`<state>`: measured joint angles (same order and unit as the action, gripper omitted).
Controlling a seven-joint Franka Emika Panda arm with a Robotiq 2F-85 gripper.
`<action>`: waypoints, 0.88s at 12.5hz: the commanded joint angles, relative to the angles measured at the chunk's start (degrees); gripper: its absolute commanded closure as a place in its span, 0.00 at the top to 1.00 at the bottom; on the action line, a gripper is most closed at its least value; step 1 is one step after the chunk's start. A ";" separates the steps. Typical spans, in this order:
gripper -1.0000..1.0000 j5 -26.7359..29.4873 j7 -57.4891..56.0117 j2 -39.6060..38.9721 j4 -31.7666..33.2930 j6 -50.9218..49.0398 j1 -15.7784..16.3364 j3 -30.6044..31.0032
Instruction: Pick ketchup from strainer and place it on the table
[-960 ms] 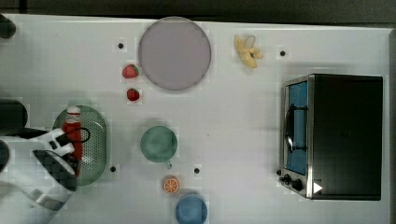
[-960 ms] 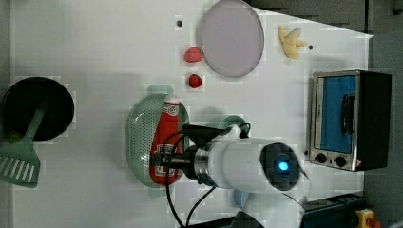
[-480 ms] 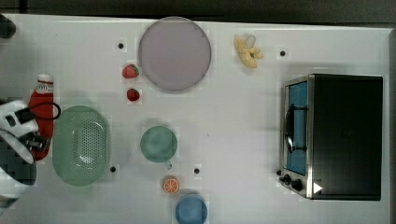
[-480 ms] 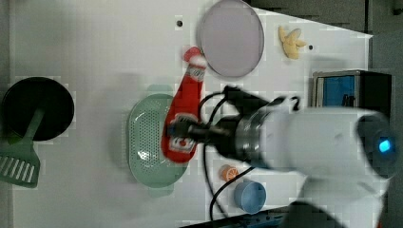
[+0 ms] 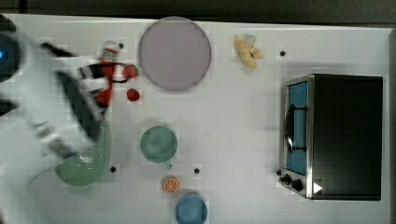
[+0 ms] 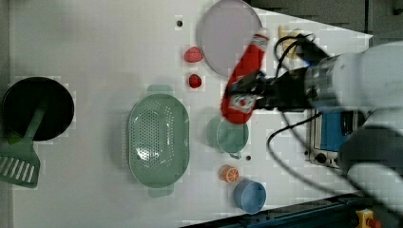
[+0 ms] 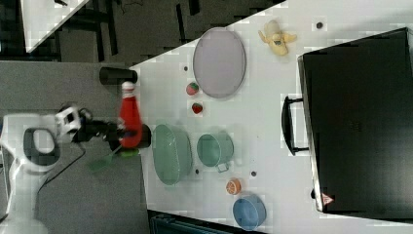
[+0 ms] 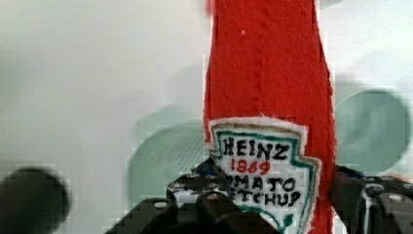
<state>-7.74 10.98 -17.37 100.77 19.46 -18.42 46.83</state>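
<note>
The ketchup (image 6: 245,71), a red soft bottle with a white cap and a white label, hangs in the air with my gripper (image 6: 248,93) shut on its lower body. Its label (image 8: 265,168) faces the wrist camera, between the dark fingers (image 8: 194,194). In the top view the ketchup (image 5: 106,77) lies beside two strawberries, with the blurred gripper (image 5: 96,79) across it. The right view has the ketchup (image 7: 130,114) upright, high off the white table (image 7: 272,92), held by the gripper (image 7: 118,132). The pale green strainer (image 6: 158,139) holds nothing; in the top view the arm covers part of the strainer (image 5: 86,161).
A lilac plate (image 5: 174,52), two strawberries (image 5: 133,94), a teal mug (image 5: 159,143), an orange slice (image 5: 171,185), a blue cup (image 5: 191,210) and a banana (image 5: 247,50) stand on the table. A toaster oven (image 5: 336,135) fills the top view's right. A black pan (image 6: 38,108) with a green spatula is at the left view's left.
The ketchup has come up out of the strainer in my gripper and now rides high, shifted toward the plate and strawberries. The strainer is left bare.
</note>
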 commanded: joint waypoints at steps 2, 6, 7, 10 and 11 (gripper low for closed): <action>0.59 -1.90 -8.87 2.90 -1.05 -0.82 -7.34 -5.44; 0.59 -2.06 -20.94 3.48 1.70 -0.68 -9.32 -11.16; 0.59 -2.06 -22.86 3.54 2.92 -0.07 -9.54 -12.39; 0.59 -2.06 -23.97 3.54 8.25 2.97 -9.88 -15.27; 0.59 -2.07 -24.04 3.47 10.84 6.03 -9.90 -15.99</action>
<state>-10.23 -9.38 -15.48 110.79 25.89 -30.69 29.21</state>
